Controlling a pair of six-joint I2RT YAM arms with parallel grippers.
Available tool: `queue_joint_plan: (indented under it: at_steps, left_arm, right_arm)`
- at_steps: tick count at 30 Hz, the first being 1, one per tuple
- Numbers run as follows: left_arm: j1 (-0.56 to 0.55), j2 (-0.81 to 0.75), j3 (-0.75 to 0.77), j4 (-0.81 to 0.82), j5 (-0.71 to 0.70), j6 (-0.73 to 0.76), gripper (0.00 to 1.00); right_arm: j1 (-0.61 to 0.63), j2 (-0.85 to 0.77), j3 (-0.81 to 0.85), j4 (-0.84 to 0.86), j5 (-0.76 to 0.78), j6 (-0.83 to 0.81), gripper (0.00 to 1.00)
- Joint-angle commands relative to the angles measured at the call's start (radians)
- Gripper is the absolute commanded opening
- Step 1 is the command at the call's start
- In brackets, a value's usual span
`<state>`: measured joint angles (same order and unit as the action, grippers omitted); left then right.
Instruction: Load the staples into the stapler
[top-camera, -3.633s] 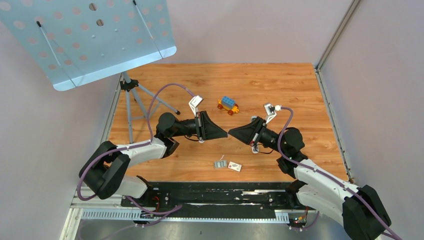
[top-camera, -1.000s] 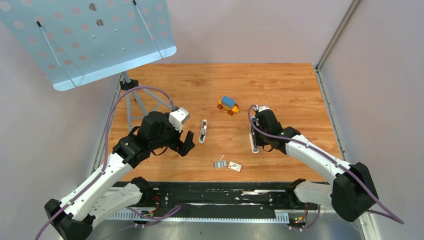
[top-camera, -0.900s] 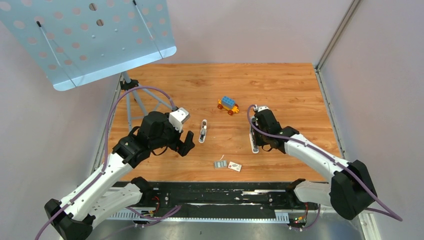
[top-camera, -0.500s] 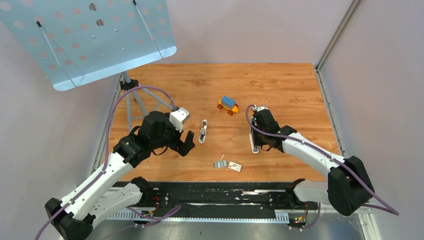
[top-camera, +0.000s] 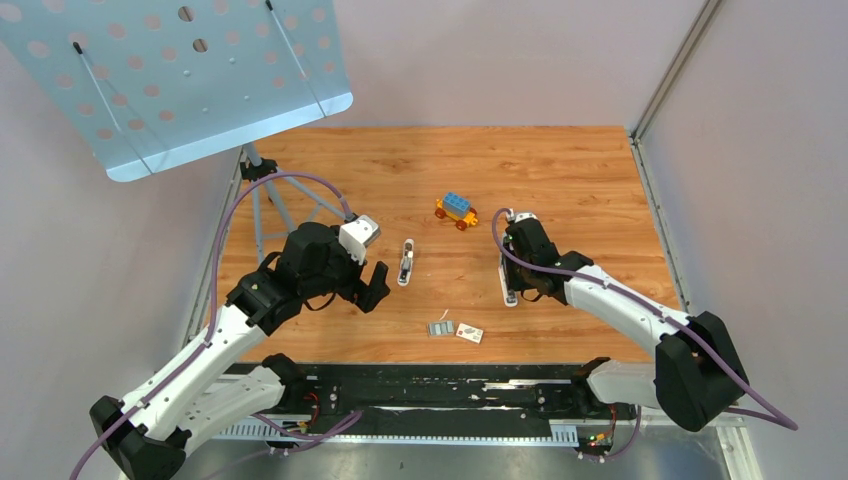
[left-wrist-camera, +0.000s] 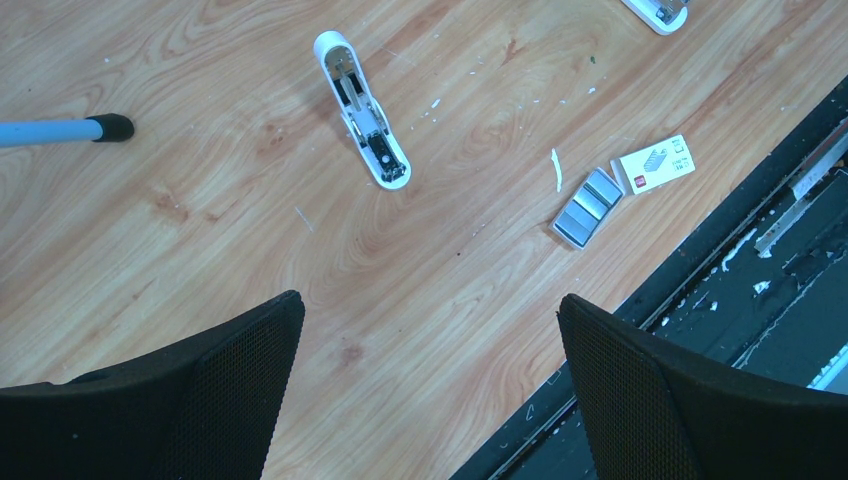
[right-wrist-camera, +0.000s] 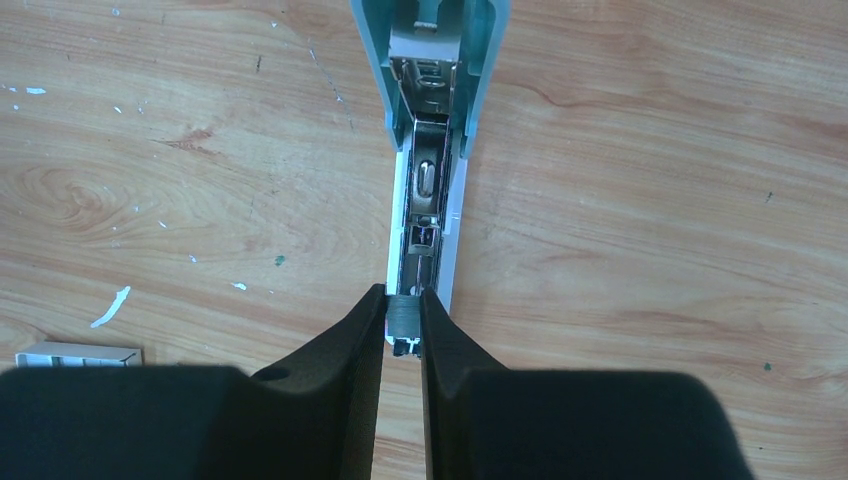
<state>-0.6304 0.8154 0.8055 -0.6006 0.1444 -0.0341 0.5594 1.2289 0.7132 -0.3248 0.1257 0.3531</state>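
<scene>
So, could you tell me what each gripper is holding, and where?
The right jaws pinch a strip of staples over the open stapler's near tip; the left jaws hold nothing.

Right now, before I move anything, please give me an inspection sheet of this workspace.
Surface: wooden table, scuffed, with white flecks.
Job's things: staples loose beside a small box; teal stapler open; white stapler open, untouched.
Clutter: toy car.
Grippers: left gripper open, empty, above the table; right gripper shut on a strip of staples above the teal stapler's near end.
Cables: purple cable along each arm, nothing snagged.
Surroundings: music stand far left, its legs on the table; plain walls.
</scene>
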Motion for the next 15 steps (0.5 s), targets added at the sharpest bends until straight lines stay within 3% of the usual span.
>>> queue_joint_plan:
  at_steps: [1,15]
  left_arm:
    - [0.003,-0.005,-0.002,-0.001,-0.002,0.012,1.00]
    - [0.003,-0.005,-0.002,-0.003,0.001,0.014,1.00]
  right_arm:
    - [-0.013,0.008,-0.015,0.000,0.026,0.019,0.19]
    - [-0.011,0.010,-0.038,0.000,0.029,0.029,0.19]
